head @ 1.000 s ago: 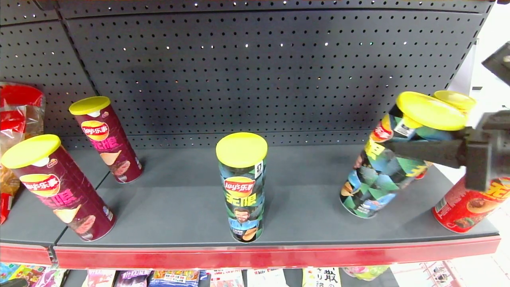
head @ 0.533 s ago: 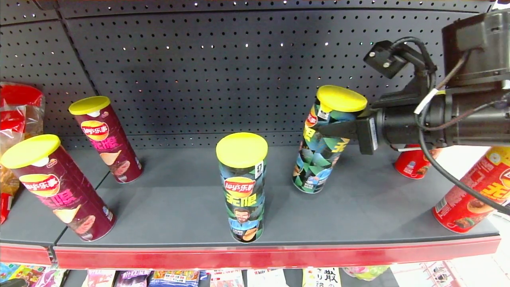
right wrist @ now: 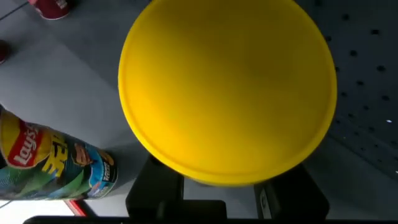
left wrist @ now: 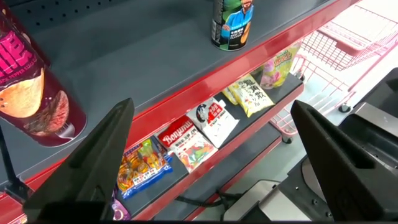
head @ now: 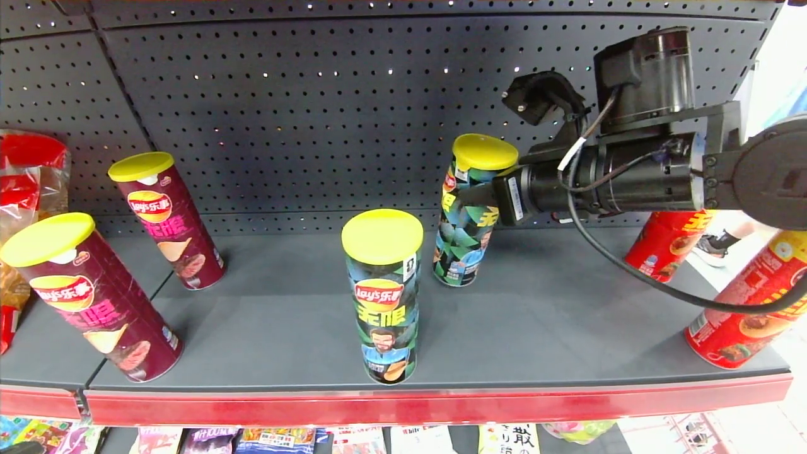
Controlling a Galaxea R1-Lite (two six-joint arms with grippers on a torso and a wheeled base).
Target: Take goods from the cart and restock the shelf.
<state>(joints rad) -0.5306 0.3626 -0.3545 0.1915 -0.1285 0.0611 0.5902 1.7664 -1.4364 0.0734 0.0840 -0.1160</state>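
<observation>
- Fronting the whole lot: a grey shelf with a red front edge, backed by a dark perforated panel
- Lower tier, under the red edge: a row of snack packets in mixed colours, print too small to tell; a pink wire cart stands on the floor beside it
- Left gripper: fingers spread wide, nothing between them, hanging in front of the red edge
- Far left of the shelf: red bagged goods
- Front maroon canister, yellow lid, red oval logo over pink characters, near the front edge
- Back maroon canister, same label, close to the panel
- Standing green canister, green-and-blue pattern, yellow lid, same oval logo, upright at front centre
- Held green canister, same pattern and lid, leaning slightly, towards the back of the shelf, behind and just right of the standing one; whether its base touches the deck cannot be told
- Right gripper: clamped on the held green canister just below its lid
- Back red canister, yellow lettering, partly behind the right arm
- Front red canister, at the right end near the red edge
- Count: maroon canisters 2, green 2, red 2
</observation>
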